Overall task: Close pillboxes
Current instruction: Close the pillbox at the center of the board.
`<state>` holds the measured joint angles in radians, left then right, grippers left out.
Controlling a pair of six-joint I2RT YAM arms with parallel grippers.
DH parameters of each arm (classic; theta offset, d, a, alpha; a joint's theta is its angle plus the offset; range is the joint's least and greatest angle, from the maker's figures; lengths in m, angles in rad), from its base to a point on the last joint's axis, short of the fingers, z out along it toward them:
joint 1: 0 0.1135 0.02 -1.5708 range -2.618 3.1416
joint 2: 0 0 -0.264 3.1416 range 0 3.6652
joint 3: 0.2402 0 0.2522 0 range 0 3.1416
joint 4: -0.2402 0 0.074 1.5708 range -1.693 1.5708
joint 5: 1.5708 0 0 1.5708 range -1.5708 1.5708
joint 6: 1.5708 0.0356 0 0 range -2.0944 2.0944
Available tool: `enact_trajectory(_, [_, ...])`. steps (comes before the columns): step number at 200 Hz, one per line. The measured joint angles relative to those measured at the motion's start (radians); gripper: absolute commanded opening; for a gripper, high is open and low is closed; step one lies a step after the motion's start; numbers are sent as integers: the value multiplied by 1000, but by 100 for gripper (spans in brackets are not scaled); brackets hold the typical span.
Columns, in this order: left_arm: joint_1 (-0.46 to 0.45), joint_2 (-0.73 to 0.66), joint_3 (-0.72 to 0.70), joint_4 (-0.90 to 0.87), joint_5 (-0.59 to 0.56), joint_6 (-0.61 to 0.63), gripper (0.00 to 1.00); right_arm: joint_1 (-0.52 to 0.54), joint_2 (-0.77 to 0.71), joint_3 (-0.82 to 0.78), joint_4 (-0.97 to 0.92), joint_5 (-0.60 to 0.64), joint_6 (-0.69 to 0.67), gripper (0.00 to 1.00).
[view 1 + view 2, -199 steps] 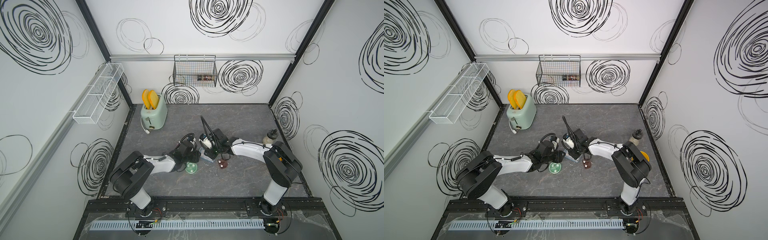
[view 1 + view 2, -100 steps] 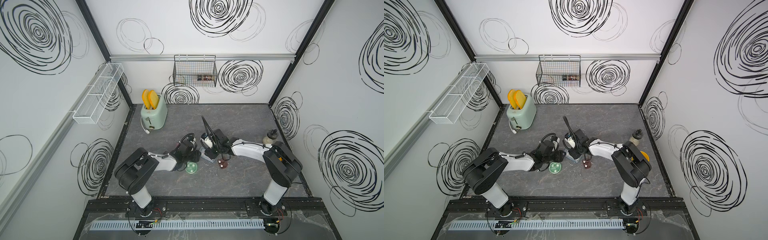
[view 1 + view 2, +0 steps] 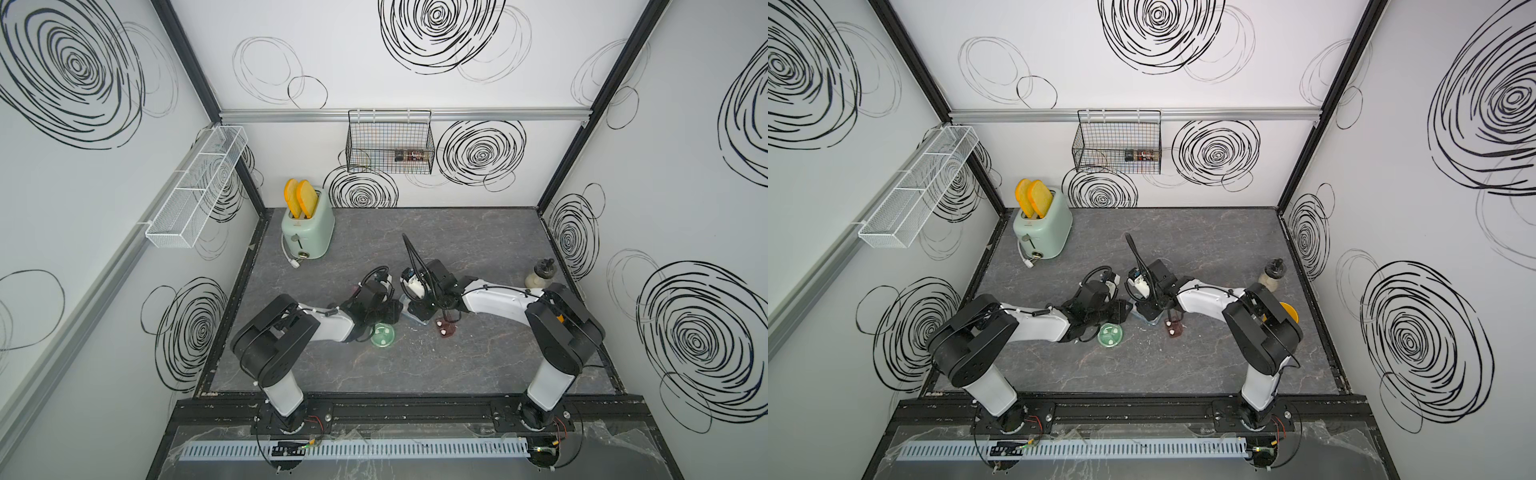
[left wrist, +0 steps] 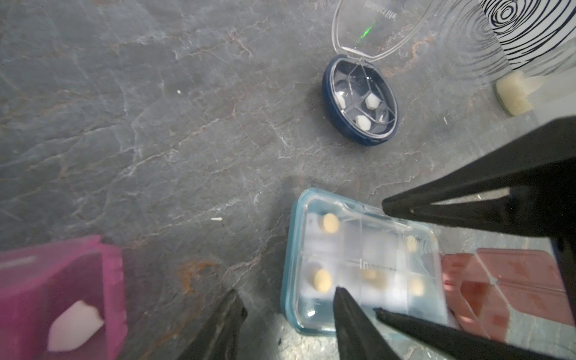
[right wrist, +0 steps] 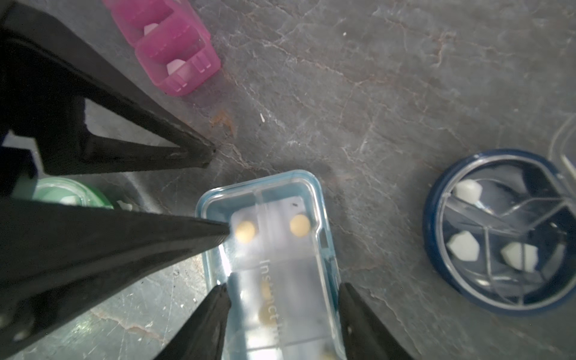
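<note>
- Left gripper (image 4: 285,290): jaws apart, holding nothing; one fingertip (image 5: 215,233) rests on the see-through cover of the blue-grey pillbox (image 5: 280,249), at the end where two tablets show; its other finger is off the box, over the grey table (image 4: 156,124).
- Right gripper (image 5: 283,286): jaws apart astride the same box, one finger along each long side; I cannot tell whether they pinch it or only flank it.
- I judge the step in hand to be snapping this cover shut; I would press straight down close to the rim rather than on the flexing middle, use the right fingers as a brace so the box cannot skate, and lift off only once the cover sits flat all round.
- In both top views this box lies near the table's middle, mostly under the two grippers; the green round pillbox (image 3: 382,335) is at eight o'clock of it, the small brown pillbox (image 3: 444,328) at four o'clock, both close by.
- Contents: the blue-grey box has pale yellow round tablets in separate cells; the dark round pillbox (image 4: 361,103) has its clear lid (image 4: 374,28) standing open and holds three white angular tablets; the pink pillbox (image 5: 170,43) has uncovered cells with white tablets; the green box holds something white; I cannot tell whether green and brown are latched.
</note>
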<state>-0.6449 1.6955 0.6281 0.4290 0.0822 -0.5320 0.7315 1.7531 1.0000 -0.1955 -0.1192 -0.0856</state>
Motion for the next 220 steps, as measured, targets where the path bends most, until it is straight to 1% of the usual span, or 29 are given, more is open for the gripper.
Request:
enact_trajectory(69, [-2, 6, -2, 15, -7, 0, 49, 0, 12, 13, -6, -4, 5, 57])
enact_trajectory(133, [-5, 6, -2, 17, -24, 0, 49, -1, 27, 39, -42, 3, 43, 59])
enact_trajectory(147, [-5, 6, -2, 18, -24, 0, 49, -2, 29, 46, -58, 6, 55, 60])
enact_trajectory(157, [-5, 7, -2, 18, -24, 0, 49, -6, 29, 50, -68, 6, 63, 67])
enact_trajectory(163, [-5, 7, -2, 18, -25, 1, 49, -7, 31, 53, -78, 5, 68, 68])
enact_trajectory(182, [-8, 10, -1, 24, -25, 1, 49, -9, 32, 57, -104, 0, 85, 70])
enact_trajectory(220, [-10, 15, 0, 32, -27, 1, 49, -13, 33, 69, -140, 2, 103, 69])
